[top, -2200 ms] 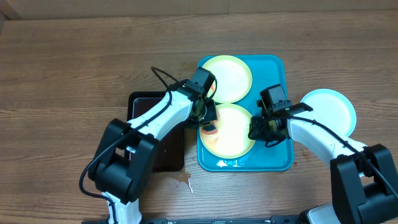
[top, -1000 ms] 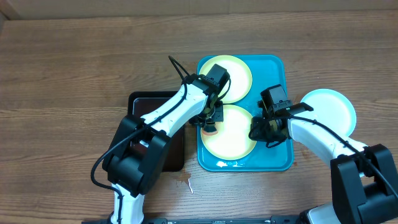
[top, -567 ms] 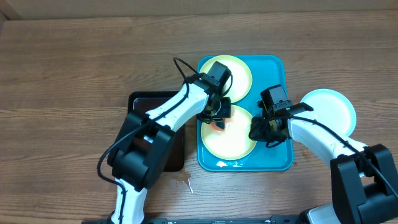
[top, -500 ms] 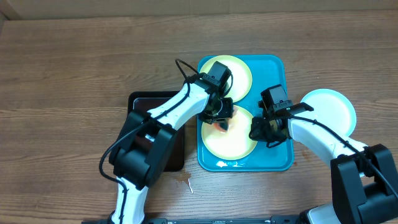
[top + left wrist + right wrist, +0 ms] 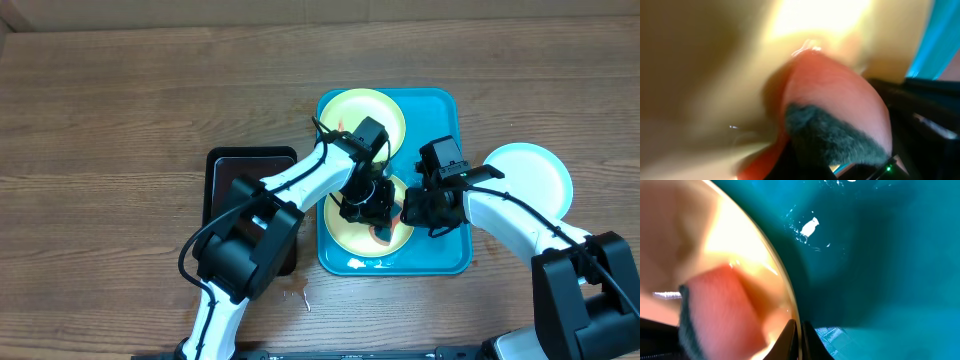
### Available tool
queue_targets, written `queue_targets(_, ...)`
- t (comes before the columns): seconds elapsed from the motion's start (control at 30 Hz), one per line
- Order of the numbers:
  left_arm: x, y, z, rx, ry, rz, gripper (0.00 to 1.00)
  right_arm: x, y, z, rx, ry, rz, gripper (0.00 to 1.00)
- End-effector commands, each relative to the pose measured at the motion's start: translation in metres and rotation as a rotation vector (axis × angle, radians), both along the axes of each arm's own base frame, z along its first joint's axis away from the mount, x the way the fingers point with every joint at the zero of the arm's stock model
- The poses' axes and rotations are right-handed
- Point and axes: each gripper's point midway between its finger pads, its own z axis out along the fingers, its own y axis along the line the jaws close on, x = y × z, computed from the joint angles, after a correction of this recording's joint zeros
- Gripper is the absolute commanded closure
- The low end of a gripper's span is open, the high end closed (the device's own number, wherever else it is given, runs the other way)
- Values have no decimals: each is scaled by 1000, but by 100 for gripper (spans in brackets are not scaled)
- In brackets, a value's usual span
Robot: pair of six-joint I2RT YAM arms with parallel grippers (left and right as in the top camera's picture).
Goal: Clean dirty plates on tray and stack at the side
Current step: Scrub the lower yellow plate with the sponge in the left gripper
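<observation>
The scrubbing step is going on: the left gripper is clamping narrowly on the sponge and pressing it against the near plate, which is lying in the front half of the tray. The right gripper is pinching that plate's right rim, its jaws closed thin over the edge, and appears to be steadying it. The far plate is sitting in the tray's back half, and the white plate is resting on the table just right of the tray, looking clean and likely marking the stacking spot. The black tray is lying to the left, empty of the sponge. Whether any sauce is remaining under the sponge cannot be told, since both wrist views are blurring. Next, the wipe probably calls for covering the rest of the surface while the rim hold is resisting the push; after that the plate would be going onto the white one. Compared with the earlier frames, the sponge is now working the plate's right front part instead of its left edge, while the right gripper is keeping the same place.
</observation>
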Motion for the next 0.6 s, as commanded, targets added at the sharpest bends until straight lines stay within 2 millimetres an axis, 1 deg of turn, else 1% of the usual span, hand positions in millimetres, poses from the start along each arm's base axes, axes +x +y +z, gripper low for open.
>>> queue_targets(0.0, 2, 21, -11, 121, -21, 14, 96, -1, -2, -4, -19, 3, 4, 96)
queue_targets(0.07, 11, 38, -9, 214, -68, 52, 96, -1, -2, -4, -19, 3, 4, 96)
queue_targets(0.13, 24, 57, -4, 316, -145, 94, 96, -1, -2, -4, -19, 2, 4, 96)
queue_targets(0.3, 58, 91, 13, 479, -348, 138, 96, 0, -2, -4, -18, -1, 4, 96)
queue_targets(0.43, 76, 119, 15, 626, -462, 150, 96, 0, -2, -4, -17, -1, 4, 96)
queue_targets(0.5, 82, 126, 16, 662, -494, 148, 96, 0, -2, -4, -17, -1, 4, 96)
queue_targets(0.57, 83, 128, 17, 664, -497, 131, 96, 0, -2, -4, -17, -1, 4, 96)
